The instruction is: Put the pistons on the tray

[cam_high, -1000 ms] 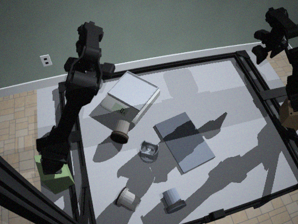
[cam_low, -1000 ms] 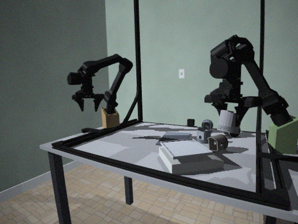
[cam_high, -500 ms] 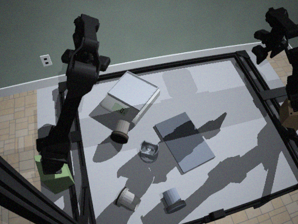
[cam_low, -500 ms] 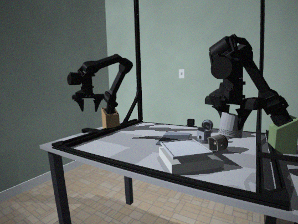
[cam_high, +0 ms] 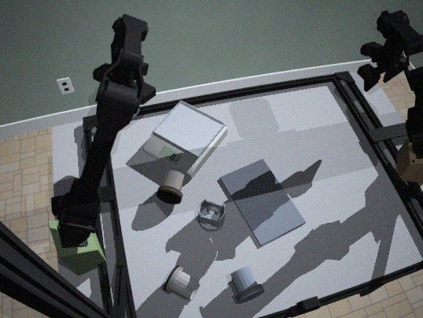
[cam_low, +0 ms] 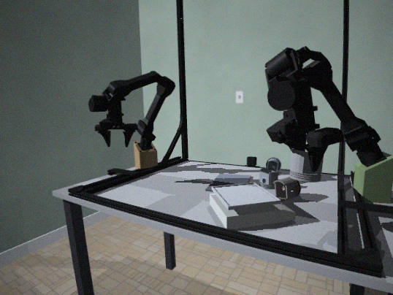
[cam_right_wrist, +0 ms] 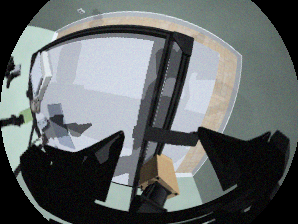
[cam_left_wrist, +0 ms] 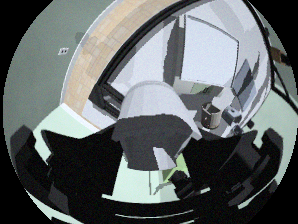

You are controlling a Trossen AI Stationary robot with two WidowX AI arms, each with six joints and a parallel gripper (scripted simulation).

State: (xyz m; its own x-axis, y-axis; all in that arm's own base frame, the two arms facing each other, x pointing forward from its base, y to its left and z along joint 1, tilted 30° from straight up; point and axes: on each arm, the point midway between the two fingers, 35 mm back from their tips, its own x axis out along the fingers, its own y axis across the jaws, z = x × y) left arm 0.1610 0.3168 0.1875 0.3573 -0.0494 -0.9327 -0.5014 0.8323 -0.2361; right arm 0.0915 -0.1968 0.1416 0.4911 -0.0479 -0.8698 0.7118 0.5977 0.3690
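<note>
Green wall [cam_high: 220, 39] [cam_low: 212, 55] and tiled floor surround the pale tabletop [cam_high: 307, 106] [cam_low: 146, 197]. On the left in the top view, the left end effector [cam_high: 123, 84] [cam_low: 304, 157] [cam_left_wrist: 152, 121] stands partway open, closed round a pale piston [cam_low: 306, 166] [cam_left_wrist: 155, 102] held clear of the scale [cam_high: 189, 127] [cam_low: 248, 195] [cam_left_wrist: 210, 50], whose pan carries nothing; likely the piston is between weighing and being set aside or on the tray. A brown-looking piston [cam_high: 171, 186] [cam_low: 283, 189] [cam_left_wrist: 211, 117] sits just beside the scale, a ribbed one [cam_high: 181, 281] lies towards the near edge, then comes a piston showing its hollow [cam_high: 211, 222] and a bluish one [cam_high: 246, 279]. Their spacing probably leaves room for fingers. The steel tray [cam_high: 281, 216] [cam_low: 234, 178] [cam_left_wrist: 245, 82] [cam_right_wrist: 56, 110] lies flat beyond, bare of pistons, so the placing is still to do. At far right, the right end effector [cam_high: 377, 78] [cam_low: 117, 146] [cam_right_wrist: 161, 133] hangs wide open and empty. Count: five pistons, one held and four down; one tray, one scale, two arms.
</note>
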